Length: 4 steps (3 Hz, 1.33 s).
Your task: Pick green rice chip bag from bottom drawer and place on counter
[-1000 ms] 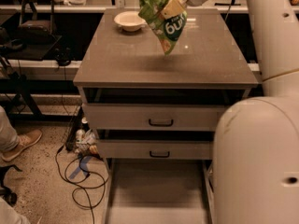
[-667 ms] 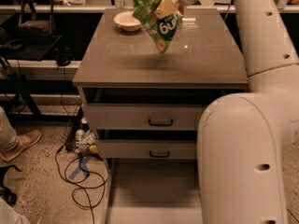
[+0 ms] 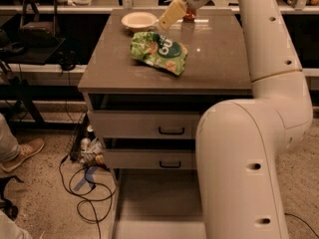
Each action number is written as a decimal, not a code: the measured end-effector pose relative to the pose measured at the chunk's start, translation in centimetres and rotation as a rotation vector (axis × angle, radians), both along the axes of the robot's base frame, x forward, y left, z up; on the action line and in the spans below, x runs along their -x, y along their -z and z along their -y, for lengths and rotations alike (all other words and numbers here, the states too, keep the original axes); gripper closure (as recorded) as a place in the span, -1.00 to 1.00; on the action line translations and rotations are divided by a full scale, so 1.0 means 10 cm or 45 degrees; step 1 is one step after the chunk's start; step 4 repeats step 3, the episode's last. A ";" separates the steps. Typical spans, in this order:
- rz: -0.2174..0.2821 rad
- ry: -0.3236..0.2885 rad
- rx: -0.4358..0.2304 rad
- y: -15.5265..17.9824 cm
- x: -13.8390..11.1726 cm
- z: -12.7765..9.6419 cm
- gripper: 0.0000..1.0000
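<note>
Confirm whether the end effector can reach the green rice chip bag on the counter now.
Probably yes. The end effector hovers just above the green rice chip bag, which lies on the counter; nothing sits between them, and the bowl stands aside.

**Off-White Arm, Tan Gripper**

The arm [image 3: 244, 173] is clad in smooth, rounded off-white shells, with thin seams marked between its thick cylindrical segments. Small dark recessed holes are dotted along its sides. A rounded white wrist housing is seen at the top. Below it, the tan, wedge-shaped gripper [image 3: 169, 16] is found above the rear of the counter [image 3: 214, 68].
</note>
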State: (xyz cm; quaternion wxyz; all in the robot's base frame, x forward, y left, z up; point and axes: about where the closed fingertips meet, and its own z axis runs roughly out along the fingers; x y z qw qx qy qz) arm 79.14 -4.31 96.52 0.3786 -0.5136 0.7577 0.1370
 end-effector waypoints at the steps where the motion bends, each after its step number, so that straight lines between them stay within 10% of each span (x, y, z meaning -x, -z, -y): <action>1: -0.010 0.030 -0.032 0.01 -0.04 0.07 -1.00; 3: 0.068 0.341 -0.242 -0.28 -0.05 1.34 -1.00; 4: 0.068 0.341 -0.242 -0.28 -0.05 1.34 -1.00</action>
